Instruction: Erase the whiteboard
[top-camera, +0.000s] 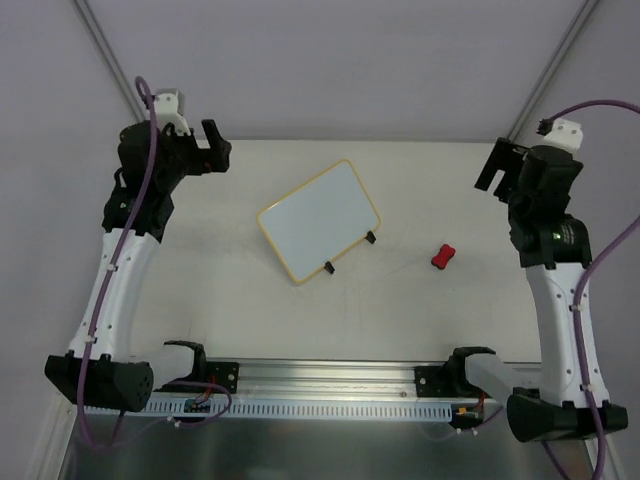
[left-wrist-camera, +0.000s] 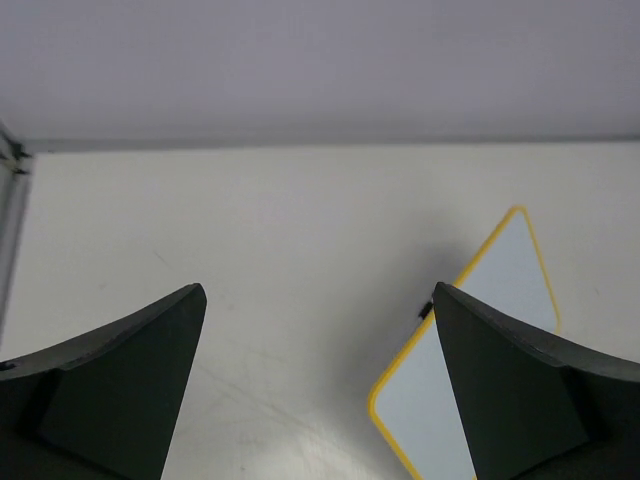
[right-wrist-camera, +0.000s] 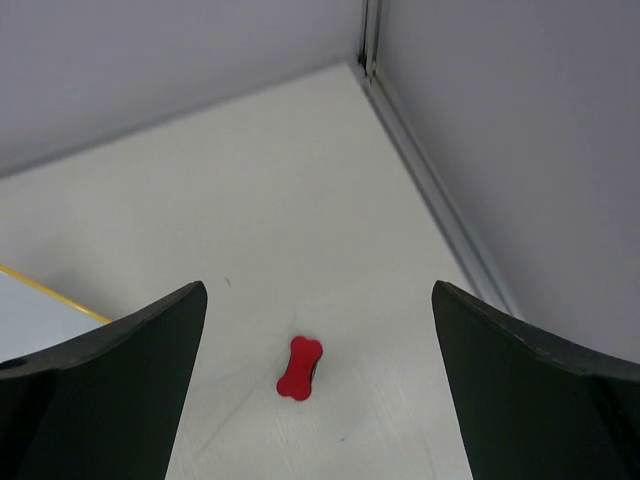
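**Pale Grey Enclosure Around a Light Work Surface**

A matte off-white rectangular tabletop fills the middle, evenly lit, with only soft shadows. Smooth pale grey wall panels close it in at the back and on both sides. Slim silver metal struts join the panels at the corners. A ribbed aluminium rail runs along the near edge.

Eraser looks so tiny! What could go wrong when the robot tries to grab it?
The red eraser is small and low on the table, so the wide-open right pincer might knock it away instead of gripping it. Nothing holds the whiteboard, so wiping could slide it unless the left pincer steadies it.
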